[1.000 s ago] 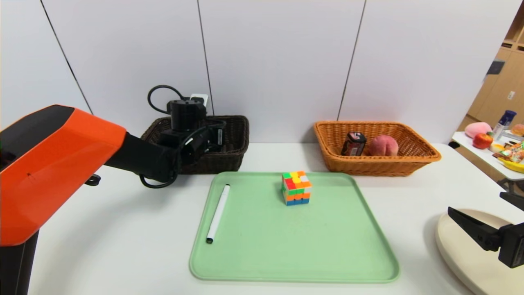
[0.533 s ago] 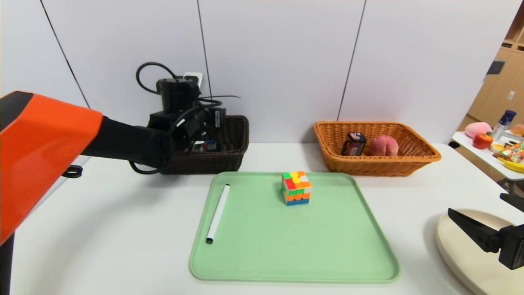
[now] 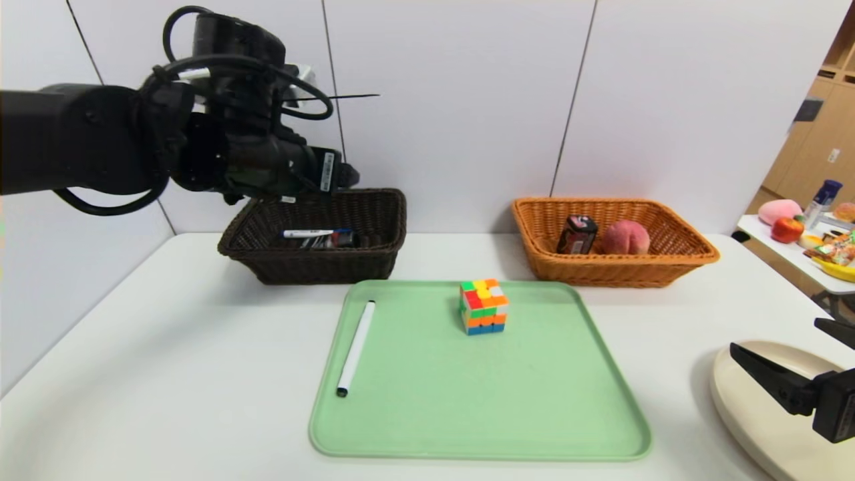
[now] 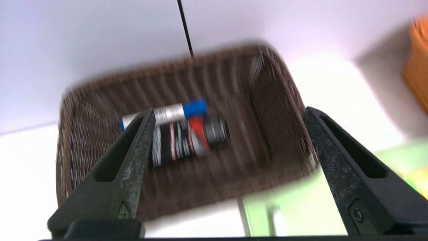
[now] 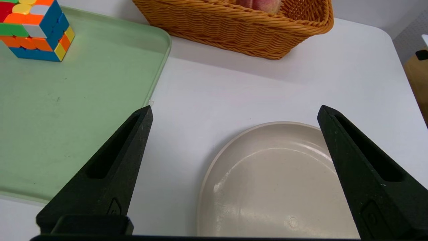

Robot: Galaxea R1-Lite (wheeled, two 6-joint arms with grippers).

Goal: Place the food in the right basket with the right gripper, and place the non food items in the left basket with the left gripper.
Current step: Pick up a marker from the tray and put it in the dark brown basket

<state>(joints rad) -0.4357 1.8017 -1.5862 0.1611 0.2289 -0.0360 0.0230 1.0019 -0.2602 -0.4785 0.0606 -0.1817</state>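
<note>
Food done: peach (image 3: 626, 237) and dark container (image 3: 576, 234) in orange basket (image 3: 695, 255); blue-capped marker (image 3: 314, 233) and tube (image 4: 187, 138) in dark basket (image 3: 374, 257); cube (image 3: 483, 306) and black-capped marker (image 3: 355, 347) remain on tray (image 3: 534, 427); left pincer (image 4: 227, 113) agape, empty, above dark basket; right pincer (image 5: 234, 112) agape, parked.

Woven wicker baskets (image 3: 320, 250) (image 3: 614, 264), smooth matt green plastic tray (image 3: 481, 401)

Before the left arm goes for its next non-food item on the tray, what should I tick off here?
1. Left pincer open and empty: ok.
2. Left pincer clear above the dark brown basket: ok.
3. Blue-capped marker and black tube inside that basket: ok.
4. Black-capped marker and puzzle cube lying free on the green tray: ok.
5. Right pincer parked open over the cream plate: ok.
6. Peach and dark container in the orange basket: ok.
</note>
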